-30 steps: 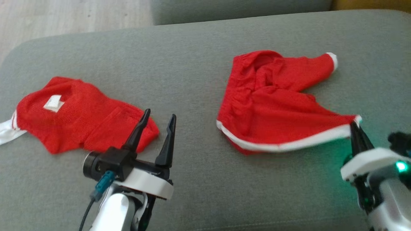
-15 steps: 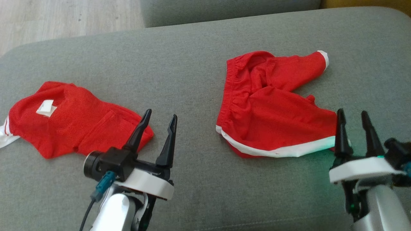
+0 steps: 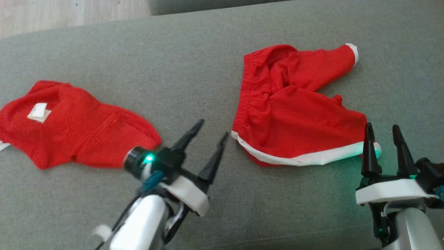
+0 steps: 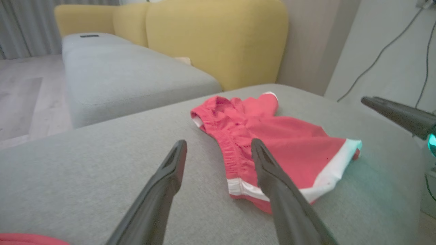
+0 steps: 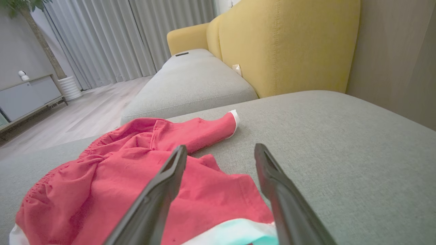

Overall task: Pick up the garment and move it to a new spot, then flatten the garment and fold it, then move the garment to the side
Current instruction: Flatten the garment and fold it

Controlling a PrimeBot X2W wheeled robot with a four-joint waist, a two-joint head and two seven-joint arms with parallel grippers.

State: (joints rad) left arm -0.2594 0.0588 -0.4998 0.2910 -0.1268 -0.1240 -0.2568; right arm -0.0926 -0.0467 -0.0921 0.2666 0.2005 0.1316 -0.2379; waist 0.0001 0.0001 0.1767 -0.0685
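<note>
The left hand (image 3: pixel 214 127) is showing two long dark fingers (image 3: pixel 211 167) that are getting thin and pointy at the tips. They are coming out of a black block (image 3: pixel 170 160). A round black knob (image 3: pixel 131 161) is sticking out of the block's side, and a small green light (image 3: pixel 149 159) is glowing next to it. A thick white band (image 3: pixel 189 196) is going around the wrist. A blue-green plug (image 3: pixel 152 180) is sitting just under the block, and a little white tag (image 3: pixel 100 232) is showing lower down. The forearm (image 3: pixel 140 224) is shining silver-grey. The right hand (image 3: pixel 382 126) is looking much the same, with dark pointy fingers, a flat white plate (image 3: pixel 388 191) and a silver arm (image 3: pixel 411 225). A tiny green lamp (image 3: pixel 380 230) is glowing low on it.
</note>
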